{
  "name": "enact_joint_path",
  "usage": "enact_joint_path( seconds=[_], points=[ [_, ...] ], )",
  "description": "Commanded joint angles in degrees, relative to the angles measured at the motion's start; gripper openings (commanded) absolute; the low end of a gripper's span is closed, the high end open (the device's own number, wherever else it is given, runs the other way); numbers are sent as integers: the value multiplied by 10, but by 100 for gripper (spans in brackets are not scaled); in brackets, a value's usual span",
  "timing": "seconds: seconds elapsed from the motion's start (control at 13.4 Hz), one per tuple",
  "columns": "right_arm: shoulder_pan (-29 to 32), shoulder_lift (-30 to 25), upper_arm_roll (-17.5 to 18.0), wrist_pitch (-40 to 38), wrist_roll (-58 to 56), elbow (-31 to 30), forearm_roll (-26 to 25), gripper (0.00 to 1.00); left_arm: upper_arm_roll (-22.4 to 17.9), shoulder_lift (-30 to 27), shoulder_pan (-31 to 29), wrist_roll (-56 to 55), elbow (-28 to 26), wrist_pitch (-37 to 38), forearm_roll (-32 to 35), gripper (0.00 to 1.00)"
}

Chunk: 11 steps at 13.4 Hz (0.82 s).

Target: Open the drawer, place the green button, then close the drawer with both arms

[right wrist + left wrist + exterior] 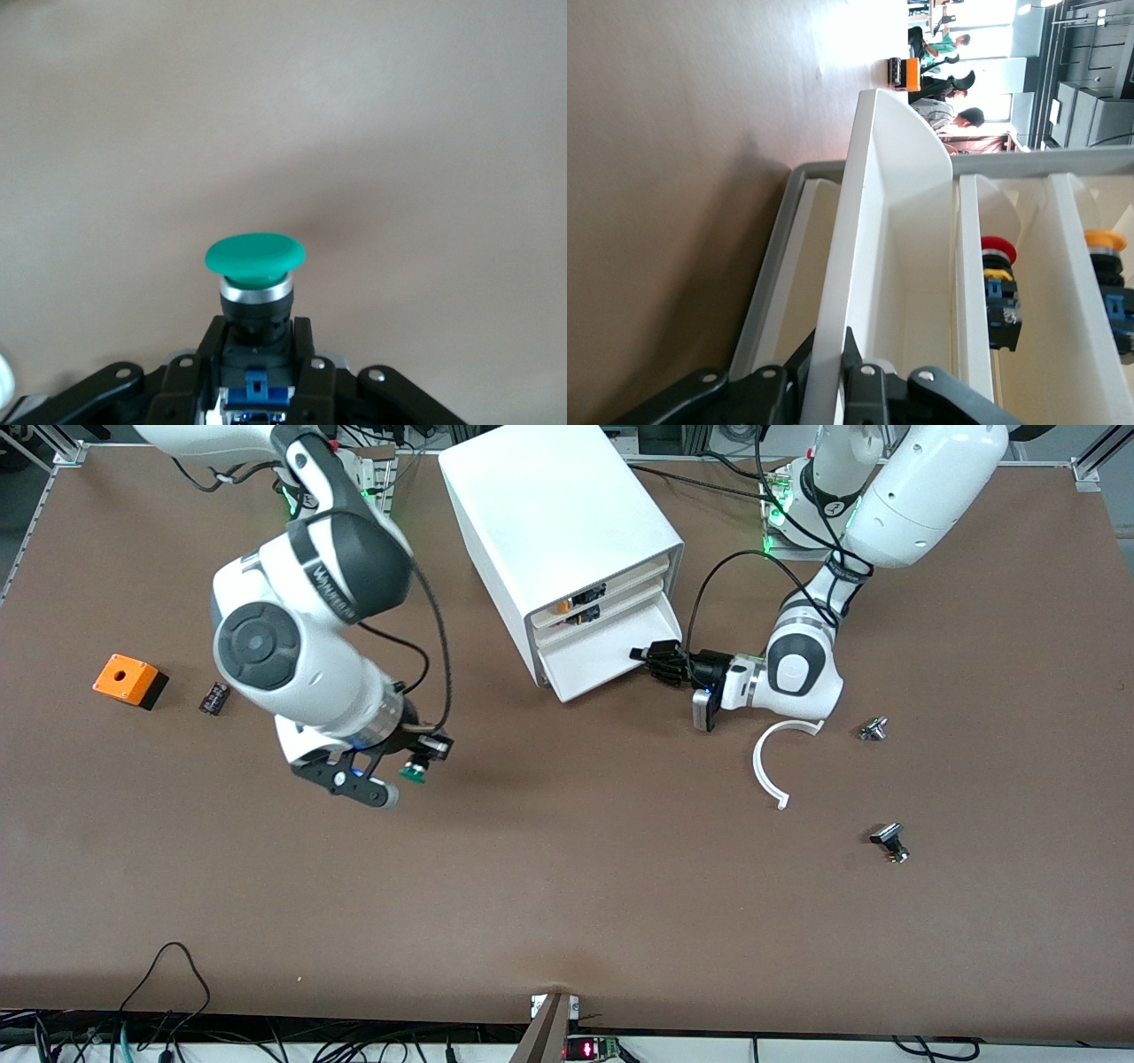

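Nearest cam: right gripper (403, 766) up over bare table w/ fingers clamped on the green button (255, 254). Cabinet (549, 531) next: bottom drawer (611, 657) pulled out, looks empty; left gripper (660, 660) pinching its front wall.

A robotics lab: two arms (301, 646) bolted to a cabled table (567, 886).

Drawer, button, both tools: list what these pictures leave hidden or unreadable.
- Drawer: its floor near the cabinet is hidden in the front view by the drawers above; the left wrist view shows mostly its front panel edge-on.
- Button: its lower body is covered by the right tool in the right wrist view and is tiny in the front view.
- Left tool: its body is cut off by the left wrist view's edge.
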State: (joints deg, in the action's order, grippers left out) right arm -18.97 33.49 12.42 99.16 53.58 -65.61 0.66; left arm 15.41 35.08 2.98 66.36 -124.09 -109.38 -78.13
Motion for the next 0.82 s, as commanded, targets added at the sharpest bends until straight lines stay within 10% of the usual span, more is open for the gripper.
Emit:
enact_joint_path(
  seconds=[0.0, 0.75],
  points=[
    [-40, 6, -4, -8, 104, 32, 7, 0, -6, 9, -5, -39, 37, 0, 17, 0],
    [-191, 51, -6, 97, 450, 33, -3, 0, -38, 24, -10, -84, 88, 0, 59, 0]
  ],
)
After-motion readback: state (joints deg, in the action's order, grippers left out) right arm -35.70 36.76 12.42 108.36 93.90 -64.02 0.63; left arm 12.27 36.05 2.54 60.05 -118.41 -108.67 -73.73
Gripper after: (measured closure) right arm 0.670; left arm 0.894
